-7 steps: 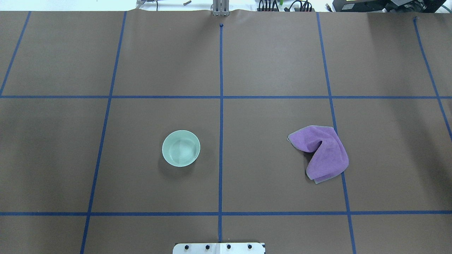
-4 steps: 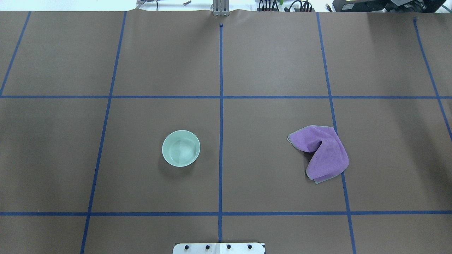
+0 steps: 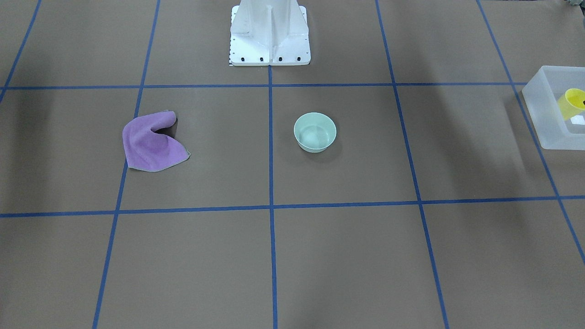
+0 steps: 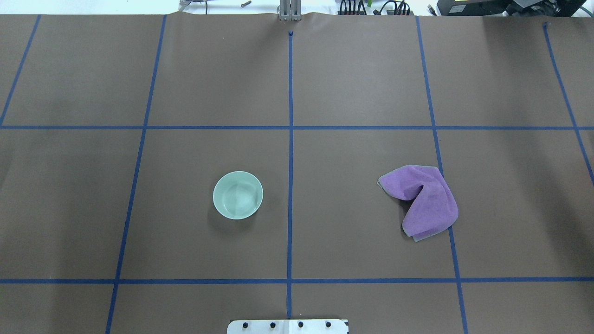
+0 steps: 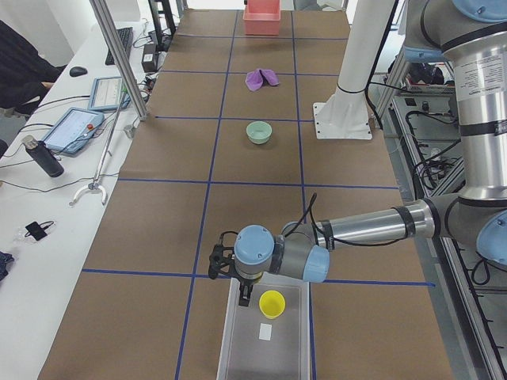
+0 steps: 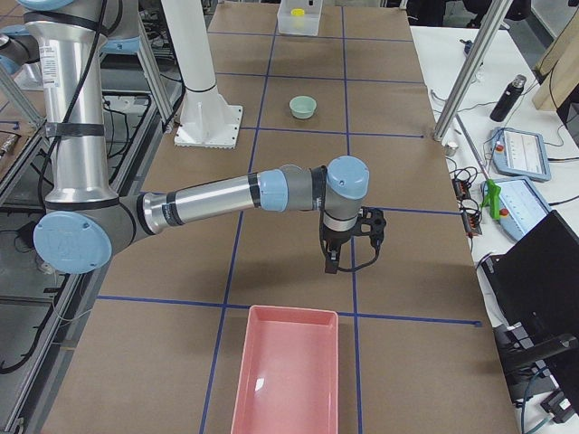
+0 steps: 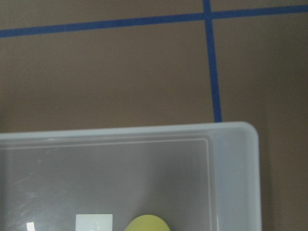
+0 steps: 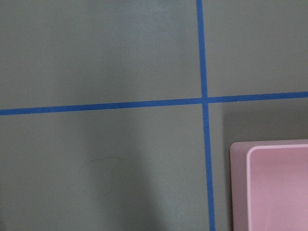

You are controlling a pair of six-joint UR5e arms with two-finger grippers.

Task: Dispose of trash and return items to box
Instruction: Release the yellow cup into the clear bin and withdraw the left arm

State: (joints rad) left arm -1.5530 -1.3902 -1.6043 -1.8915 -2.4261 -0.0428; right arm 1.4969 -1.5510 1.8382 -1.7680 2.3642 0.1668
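The pale mint-green bowl (image 4: 237, 195) stands upright and empty left of the centre line; it also shows in the front view (image 3: 315, 132) and the left view (image 5: 259, 132). The yellow cup (image 5: 272, 303) lies inside the translucent box (image 5: 230, 340) at the table's left end, next to a small white label. The cup (image 3: 573, 103) and box (image 3: 541, 109) also show at the front view's right edge. My left gripper (image 5: 244, 298) hangs over the box's near corner, beside the cup; I cannot tell whether it is open. My right gripper (image 6: 331, 264) hangs above bare table; I cannot tell its state.
A crumpled purple cloth (image 4: 424, 199) lies right of centre. A pink bin (image 6: 289, 312) stands empty at the table's right end, just beyond my right gripper. The white robot base (image 3: 269, 32) stands at the table's near middle. Blue tape lines grid the brown table.
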